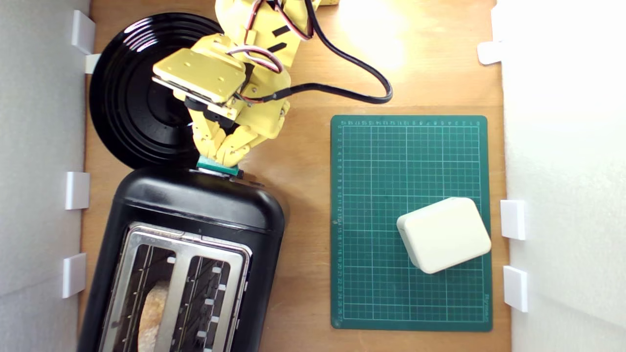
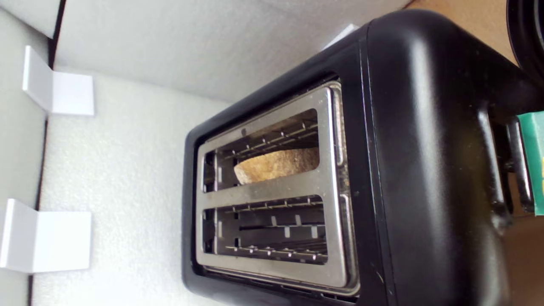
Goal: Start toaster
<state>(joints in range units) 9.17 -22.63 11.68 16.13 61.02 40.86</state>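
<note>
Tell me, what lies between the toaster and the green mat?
Only bare wooden table lies between the toaster and the green mat, as the exterior view shows.

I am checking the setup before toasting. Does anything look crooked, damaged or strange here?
Nothing looks damaged or spilled. The toaster sits at an angle to the table edges, and only one slot holds bread; the other slot is empty. The cream box lies askew on the green mat.
</note>
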